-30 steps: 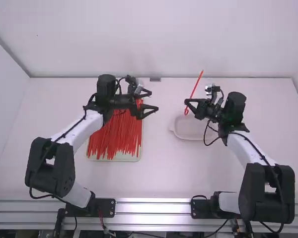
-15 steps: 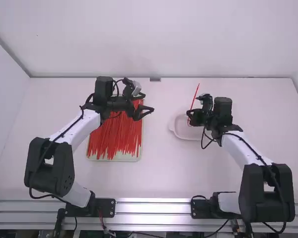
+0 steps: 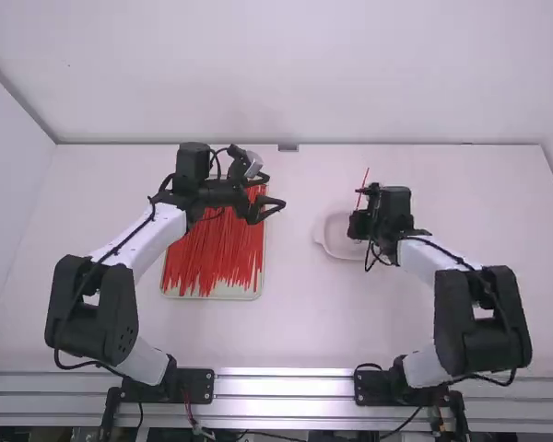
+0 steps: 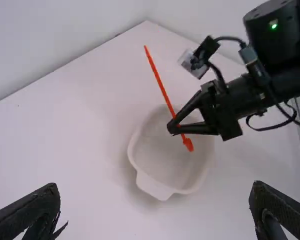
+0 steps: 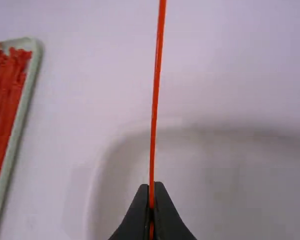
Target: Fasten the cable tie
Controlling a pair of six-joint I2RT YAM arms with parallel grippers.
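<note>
A plain white desk (image 3: 350, 304) spreads beneath the left end effector (image 3: 273, 193) and the right end effector (image 3: 355, 219), lit softly and evenly so that shadows are faint. Beyond both rises a bare white back wall (image 3: 286, 64) with a small grey tab (image 3: 288, 146) at its foot, and a white side panel (image 3: 5, 184) stands outward of the left end effector. Back behind them, a silver aluminium rail (image 3: 286, 379) edges the desk.

Table count: four kinds of thing

One single cable tie (image 5: 156, 100); one white bowl (image 3: 324, 236); at its nine o'clock one tray (image 3: 261, 269) of ties (image 3: 212, 253), uncountable; the left gripper (image 3: 269, 204) and the right gripper (image 5: 151, 189).
</note>
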